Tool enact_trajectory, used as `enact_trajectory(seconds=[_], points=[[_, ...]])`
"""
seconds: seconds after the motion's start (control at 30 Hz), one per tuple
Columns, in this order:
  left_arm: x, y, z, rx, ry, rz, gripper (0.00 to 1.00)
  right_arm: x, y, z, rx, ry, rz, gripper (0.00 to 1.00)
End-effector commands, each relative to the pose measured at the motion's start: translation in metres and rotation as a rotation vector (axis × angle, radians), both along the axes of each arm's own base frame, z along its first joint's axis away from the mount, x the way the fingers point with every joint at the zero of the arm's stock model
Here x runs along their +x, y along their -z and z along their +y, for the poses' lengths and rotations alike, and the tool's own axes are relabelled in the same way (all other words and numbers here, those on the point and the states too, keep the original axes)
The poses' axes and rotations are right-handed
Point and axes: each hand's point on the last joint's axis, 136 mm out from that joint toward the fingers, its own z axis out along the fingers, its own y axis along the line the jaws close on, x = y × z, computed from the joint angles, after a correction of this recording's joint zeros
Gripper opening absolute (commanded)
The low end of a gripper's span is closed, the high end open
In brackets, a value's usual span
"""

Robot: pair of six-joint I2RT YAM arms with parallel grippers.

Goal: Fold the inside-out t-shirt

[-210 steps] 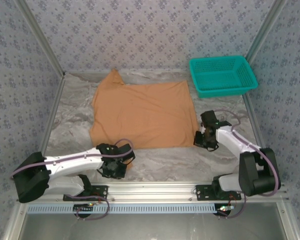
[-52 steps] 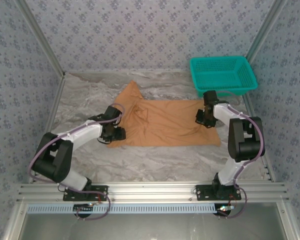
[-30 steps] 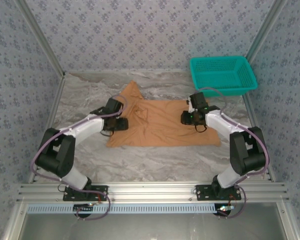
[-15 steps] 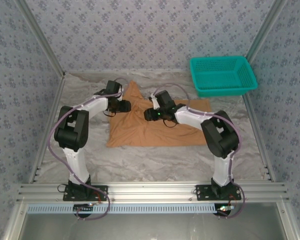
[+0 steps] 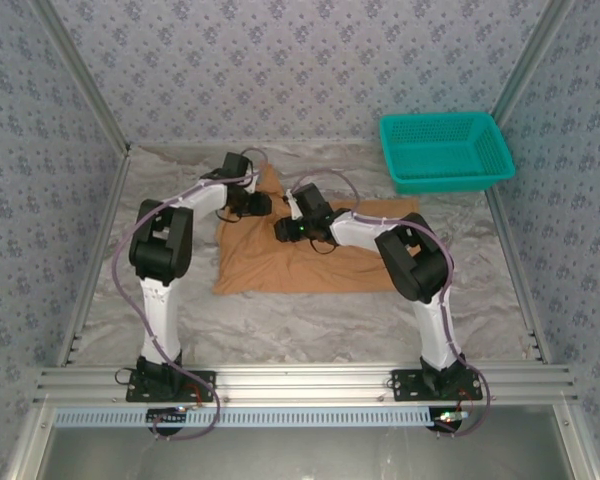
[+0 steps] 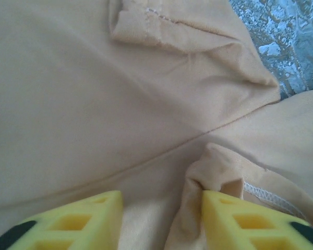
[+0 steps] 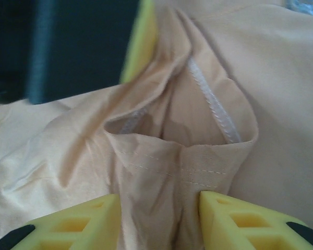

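The orange-tan t-shirt [image 5: 310,265] lies rumpled at the middle of the table, one pointed part reaching toward the back. My left gripper [image 5: 255,205] hovers low over its rear left part, open, with flat cloth under the gap [image 6: 161,219] and a raised fold [image 6: 219,172] touching one finger. My right gripper [image 5: 283,229] sits just right of it, part open around a bunched, stitched hem of the t-shirt [image 7: 161,172] that fills the space between its fingers [image 7: 159,219]. The left gripper's dark body [image 7: 78,47] shows close by in the right wrist view.
A teal plastic basket [image 5: 445,150] stands at the back right corner. Bare marbled tabletop [image 5: 310,330] runs between the shirt and the arm bases. Patterned walls close the sides and back.
Both grippers moved from the shirt's front edge toward its rear middle. The right one swept left across the cloth.
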Motion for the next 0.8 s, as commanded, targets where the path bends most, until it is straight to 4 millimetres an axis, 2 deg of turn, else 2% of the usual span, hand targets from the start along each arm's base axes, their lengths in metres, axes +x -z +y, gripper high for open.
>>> enact_trajectory(seconds=[0.0,0.2,0.33,0.43,0.53,0.77], points=[[0.002,0.000,-0.007,-0.013,0.029,0.023,0.37,0.006,0.008,0.005,-0.051,0.000,-0.020,0.44],[0.005,-0.003,-0.009,-0.053,0.029,0.024,0.19,0.009,0.027,0.000,-0.169,0.008,-0.014,0.39],[0.005,-0.004,-0.010,-0.085,0.038,0.031,0.09,0.013,0.032,-0.005,-0.213,0.010,-0.030,0.37],[0.006,-0.004,-0.008,-0.089,0.034,0.033,0.02,0.014,0.035,-0.009,-0.255,0.012,-0.031,0.29],[0.005,-0.003,-0.006,-0.089,0.037,0.035,0.00,0.022,0.031,-0.021,-0.304,0.054,-0.055,0.18],[0.009,-0.017,0.003,-0.112,0.025,0.007,0.00,0.033,0.008,-0.044,-0.291,0.146,-0.075,0.12]])
